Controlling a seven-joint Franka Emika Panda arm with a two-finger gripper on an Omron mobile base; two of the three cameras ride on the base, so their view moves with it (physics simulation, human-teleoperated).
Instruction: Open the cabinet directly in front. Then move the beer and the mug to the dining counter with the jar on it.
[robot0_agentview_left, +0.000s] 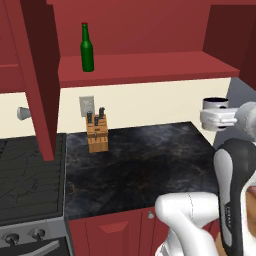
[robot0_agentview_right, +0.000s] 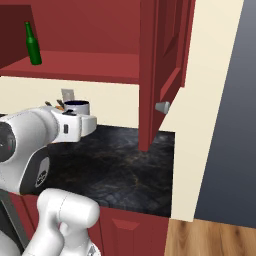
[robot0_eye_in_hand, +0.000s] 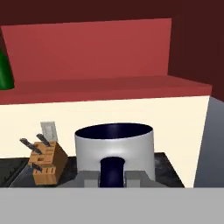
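Note:
The red wall cabinet (robot0_agentview_left: 150, 67) stands open, both doors swung out. On its inner shelf the dark-green beer (robot0_agentview_left: 87, 49) stands upright at the left, also seen in the right base view (robot0_agentview_right: 33, 45) and as a green edge in the hand view (robot0_eye_in_hand: 4, 74). My gripper (robot0_eye_in_hand: 113, 175) is shut on the dark handle of the white-grey mug (robot0_eye_in_hand: 114, 146). I hold the mug (robot0_agentview_left: 215, 103) upright in the air below the shelf, above the middle of the black worktop (robot0_agentview_left: 140, 165). From the right side the mug (robot0_agentview_right: 77, 106) sits at the tip of my hand (robot0_agentview_right: 82, 120). The dining counter and the jar are out of view.
A wooden knife block (robot0_agentview_left: 97, 132) stands at the back of the worktop by a wall outlet. A stove (robot0_agentview_left: 30, 175) lies to the left. The open left door (robot0_agentview_left: 40, 75) hangs over the stove edge, and the open right door (robot0_agentview_right: 160, 60) juts out beside a cream wall (robot0_agentview_right: 200, 125).

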